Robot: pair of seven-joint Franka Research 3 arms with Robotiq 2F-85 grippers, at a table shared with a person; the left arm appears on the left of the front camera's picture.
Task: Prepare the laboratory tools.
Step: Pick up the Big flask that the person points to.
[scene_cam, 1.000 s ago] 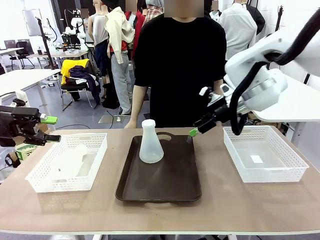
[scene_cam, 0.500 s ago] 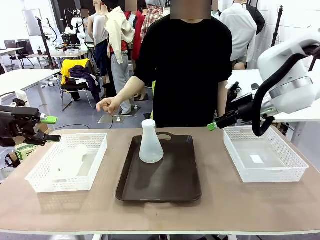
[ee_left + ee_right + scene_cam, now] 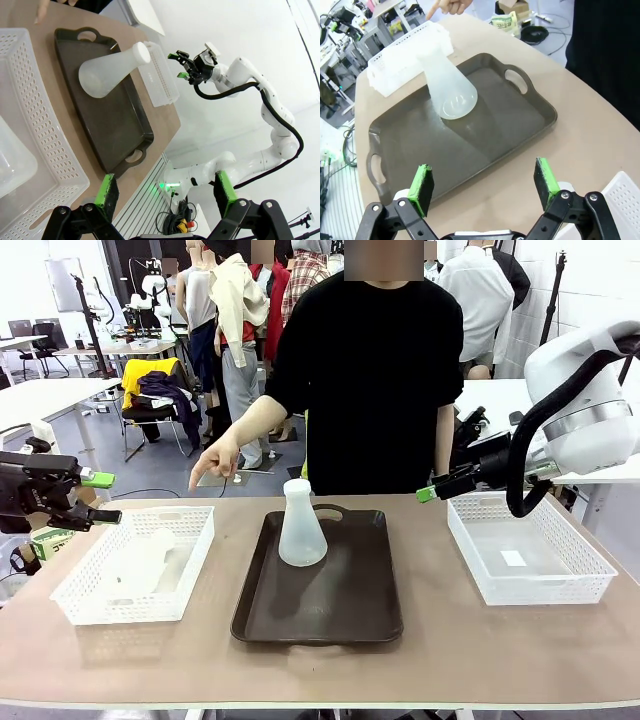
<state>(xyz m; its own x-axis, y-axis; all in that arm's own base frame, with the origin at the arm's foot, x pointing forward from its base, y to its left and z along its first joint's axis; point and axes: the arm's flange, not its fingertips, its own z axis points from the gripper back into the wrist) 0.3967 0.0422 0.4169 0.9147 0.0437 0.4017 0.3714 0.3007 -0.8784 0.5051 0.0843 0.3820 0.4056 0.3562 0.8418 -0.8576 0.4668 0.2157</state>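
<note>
Table (image 3: 450, 650) holds L basket (image 3: 120, 608), brown tray (image 3: 330, 605), R basket (image 3: 545, 588).

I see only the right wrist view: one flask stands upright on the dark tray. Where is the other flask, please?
Observer: The second flask lies on its side inside the left basket.
Operator: Thank you. And the left gripper, where is it?
Observer: The left gripper is open and holds nothing. It hangs beside the far left corner of that basket.

Tray flask (image 3: 302, 530) upright; basket flask (image 3: 140, 562) lying
</note>
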